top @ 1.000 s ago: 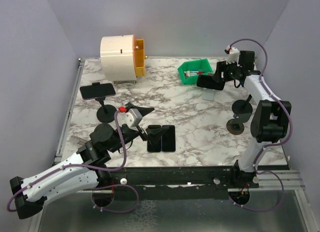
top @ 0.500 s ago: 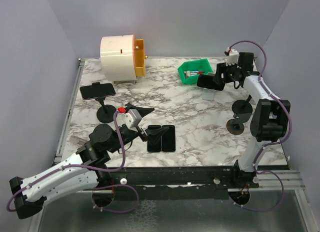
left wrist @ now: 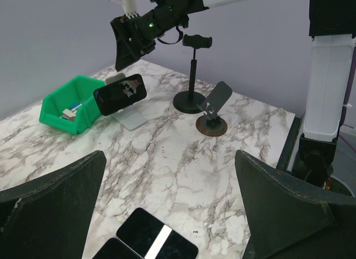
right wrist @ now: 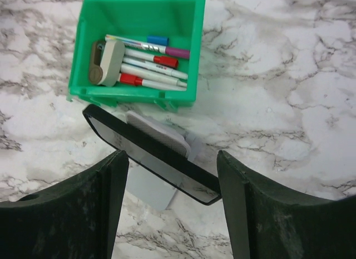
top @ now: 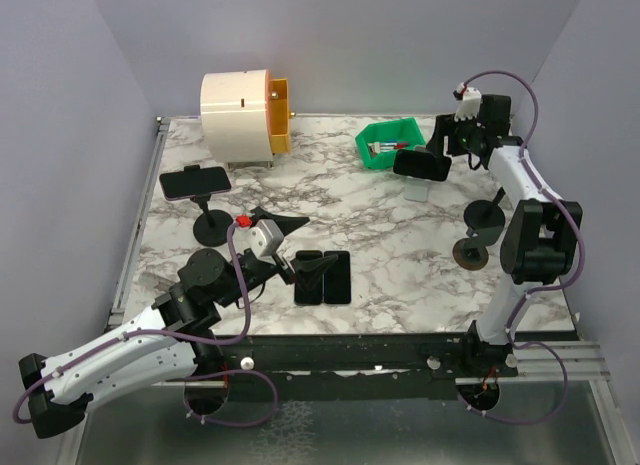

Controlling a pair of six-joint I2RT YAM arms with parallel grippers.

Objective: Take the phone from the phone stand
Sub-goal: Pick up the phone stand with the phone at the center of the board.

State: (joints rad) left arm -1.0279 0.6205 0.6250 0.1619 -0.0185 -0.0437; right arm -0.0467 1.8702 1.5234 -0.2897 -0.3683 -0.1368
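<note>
A black phone [top: 421,164] leans sideways on a grey folding stand [top: 418,191] in front of the green bin [top: 388,143]. My right gripper [top: 445,143] is open just above and behind it. In the right wrist view the phone [right wrist: 150,153] lies between and below my two spread fingers [right wrist: 105,214], with the stand [right wrist: 150,186] under it, and nothing is gripped. The left wrist view shows the same phone [left wrist: 120,94] far off. My left gripper [top: 305,247] is open and empty over two phones [top: 323,277] lying flat.
A second phone [top: 195,182] sits on a black pole stand [top: 213,223] at the left. A white and orange drum [top: 243,105] stands at the back. A black clamp stand [top: 487,215] and a brown round stand [top: 470,251] are at the right.
My right gripper has drawn back and up a little from the phone, which stays on the grey stand. The left arm has not moved.
</note>
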